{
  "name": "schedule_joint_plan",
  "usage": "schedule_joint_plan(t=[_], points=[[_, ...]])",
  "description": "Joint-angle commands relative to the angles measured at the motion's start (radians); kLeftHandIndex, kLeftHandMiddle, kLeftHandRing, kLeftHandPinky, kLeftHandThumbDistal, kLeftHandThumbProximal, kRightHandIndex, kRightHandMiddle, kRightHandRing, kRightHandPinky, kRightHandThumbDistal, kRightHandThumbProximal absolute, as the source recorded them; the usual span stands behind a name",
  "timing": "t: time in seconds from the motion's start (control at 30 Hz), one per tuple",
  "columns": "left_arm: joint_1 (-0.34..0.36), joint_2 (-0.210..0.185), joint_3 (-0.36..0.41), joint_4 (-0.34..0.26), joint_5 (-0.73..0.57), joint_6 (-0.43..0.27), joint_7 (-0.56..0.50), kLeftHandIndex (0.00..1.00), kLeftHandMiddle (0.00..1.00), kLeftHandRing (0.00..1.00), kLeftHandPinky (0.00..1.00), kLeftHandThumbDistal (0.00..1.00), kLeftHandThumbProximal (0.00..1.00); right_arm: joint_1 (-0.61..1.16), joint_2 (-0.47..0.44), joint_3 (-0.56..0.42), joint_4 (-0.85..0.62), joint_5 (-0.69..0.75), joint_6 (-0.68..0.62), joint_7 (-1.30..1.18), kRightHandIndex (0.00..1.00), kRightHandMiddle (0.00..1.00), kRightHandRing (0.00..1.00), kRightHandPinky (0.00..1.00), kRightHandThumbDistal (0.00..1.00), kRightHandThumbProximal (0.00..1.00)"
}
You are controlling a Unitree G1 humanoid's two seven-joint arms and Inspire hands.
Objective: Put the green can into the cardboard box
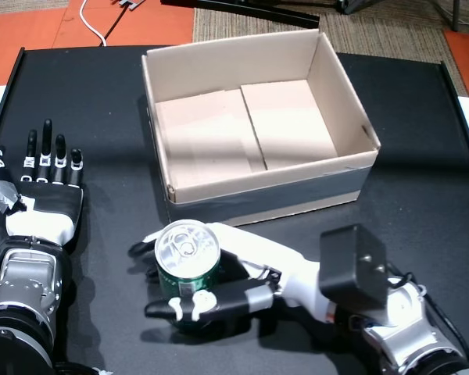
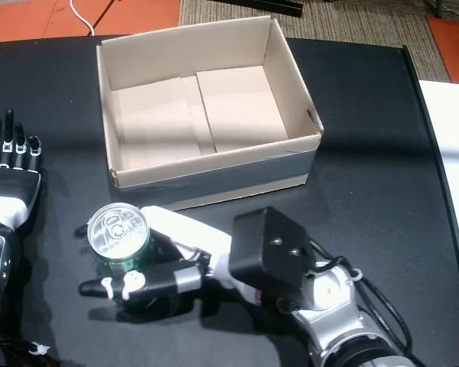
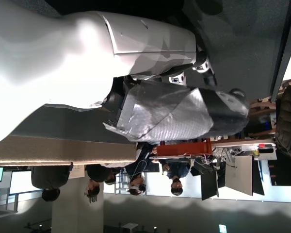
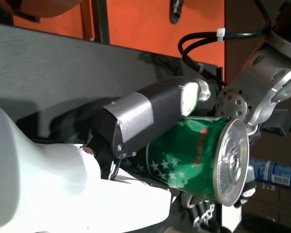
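The green can [image 1: 188, 264] [image 2: 120, 241] stands upright on the black table in both head views, just in front of the cardboard box [image 1: 250, 129] [image 2: 203, 107]. My right hand [image 1: 242, 281] [image 2: 183, 264] is wrapped around it, thumb across its front and fingers behind. In the right wrist view the can [image 4: 199, 160] lies sideways with the taped thumb [image 4: 145, 116] pressed on it. The box is open and holds nothing. My left hand [image 1: 47, 191] [image 2: 11, 164] is held just above the table's left with fingers straight and apart, holding nothing.
The black table [image 1: 422, 156] has a raised rim along its right side. Orange floor and a white cable [image 1: 90, 23] lie beyond its far edge. The left wrist view shows my left hand [image 3: 136, 87] close up, with people [image 3: 111, 182] and desks in the room behind.
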Motion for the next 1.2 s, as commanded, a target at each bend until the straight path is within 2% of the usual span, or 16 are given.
schedule_joint_plan(t=[0.0, 0.03, 0.07, 0.13, 0.17, 0.23, 0.4, 0.6, 0.67, 0.7, 0.77, 0.83, 0.93, 1.03, 1.1, 1.17], points=[[0.02, -0.008, 0.0, 0.004, 0.0, -0.002, 0.015, 0.22, 0.3, 0.59, 0.87, 0.49, 0.89, 0.015, 0.017, 0.023, 0.012, -0.033, -0.007, -0.041, 0.14, 0.19, 0.25, 0.33, 0.05, 0.16], [0.02, -0.009, 0.001, 0.004, -0.001, -0.001, 0.014, 0.22, 0.31, 0.59, 0.87, 0.49, 0.89, 0.019, 0.019, 0.033, 0.012, -0.049, -0.017, -0.074, 0.08, 0.14, 0.2, 0.29, 0.01, 0.19], [0.019, -0.009, 0.001, 0.004, -0.001, -0.003, 0.018, 0.22, 0.3, 0.58, 0.85, 0.51, 0.88, 0.023, 0.02, 0.043, 0.012, -0.064, -0.028, -0.111, 0.03, 0.11, 0.17, 0.26, 0.0, 0.32], [0.018, -0.01, 0.003, 0.004, -0.003, -0.004, 0.024, 0.22, 0.29, 0.56, 0.81, 0.54, 0.84, 0.029, 0.025, 0.052, 0.012, -0.081, -0.04, -0.167, 0.0, 0.08, 0.13, 0.23, 0.0, 0.56], [0.018, -0.01, 0.003, 0.004, -0.003, -0.004, 0.025, 0.22, 0.29, 0.56, 0.81, 0.54, 0.84, 0.031, 0.026, 0.054, 0.013, -0.087, -0.043, -0.184, 0.01, 0.1, 0.15, 0.23, 0.0, 0.61], [0.018, -0.01, 0.003, 0.004, -0.002, -0.005, 0.026, 0.22, 0.29, 0.57, 0.79, 0.53, 0.85, 0.031, 0.027, 0.06, 0.013, -0.099, -0.054, -0.209, 0.03, 0.14, 0.18, 0.2, 0.0, 0.55], [0.018, -0.008, 0.001, 0.005, 0.001, -0.006, 0.031, 0.24, 0.31, 0.58, 0.81, 0.5, 0.88, 0.032, 0.03, 0.062, 0.017, -0.097, -0.061, -0.214, 0.08, 0.27, 0.3, 0.2, 0.0, 0.62], [0.015, -0.007, -0.001, 0.005, 0.003, -0.006, 0.039, 0.25, 0.31, 0.58, 0.82, 0.53, 0.88, 0.023, 0.026, 0.056, 0.013, -0.09, -0.082, -0.217, 0.15, 0.33, 0.38, 0.21, 0.0, 0.46], [0.015, -0.005, 0.001, 0.006, 0.001, -0.003, 0.041, 0.25, 0.3, 0.57, 0.81, 0.53, 0.88, 0.017, 0.025, 0.052, 0.012, -0.084, -0.085, -0.211, 0.16, 0.35, 0.39, 0.21, 0.0, 0.47], [0.016, -0.005, 0.004, 0.006, -0.002, 0.0, 0.037, 0.25, 0.3, 0.57, 0.81, 0.52, 0.88, 0.011, 0.021, 0.058, 0.009, -0.094, -0.092, -0.227, 0.17, 0.35, 0.38, 0.2, 0.0, 0.53], [0.016, -0.005, 0.007, 0.006, -0.005, 0.002, 0.033, 0.28, 0.32, 0.58, 0.84, 0.52, 0.89, -0.002, 0.017, 0.056, 0.005, -0.09, -0.103, -0.227, 0.15, 0.32, 0.36, 0.2, 0.0, 0.64], [0.014, -0.006, 0.005, 0.006, -0.002, -0.001, 0.038, 0.29, 0.33, 0.59, 0.85, 0.51, 0.91, -0.019, 0.014, 0.045, -0.002, -0.074, -0.114, -0.201, 0.13, 0.29, 0.35, 0.21, 0.01, 0.66], [0.015, -0.004, 0.004, 0.007, 0.0, 0.003, 0.033, 0.29, 0.34, 0.61, 0.87, 0.53, 0.91, -0.051, 0.006, 0.034, -0.029, -0.051, -0.226, -0.183, 0.05, 0.2, 0.28, 0.2, 0.0, 0.55], [0.014, -0.002, 0.004, 0.008, 0.0, 0.008, 0.036, 0.3, 0.35, 0.62, 0.9, 0.48, 0.95, -0.094, -0.001, 0.021, -0.069, -0.006, -0.33, -0.135, 0.0, 0.14, 0.24, 0.22, 0.0, 0.55], [0.013, -0.001, 0.002, 0.008, 0.002, 0.008, 0.037, 0.31, 0.35, 0.62, 0.89, 0.45, 0.97, -0.121, 0.003, 0.0, -0.094, 0.063, -0.372, -0.051, 0.0, 0.12, 0.22, 0.24, 0.04, 0.61], [0.013, -0.002, 0.0, 0.008, 0.005, 0.004, 0.038, 0.3, 0.33, 0.6, 0.88, 0.44, 0.98, -0.147, 0.012, -0.016, -0.124, 0.14, -0.409, 0.024, 0.0, 0.08, 0.18, 0.22, 0.03, 0.55]])
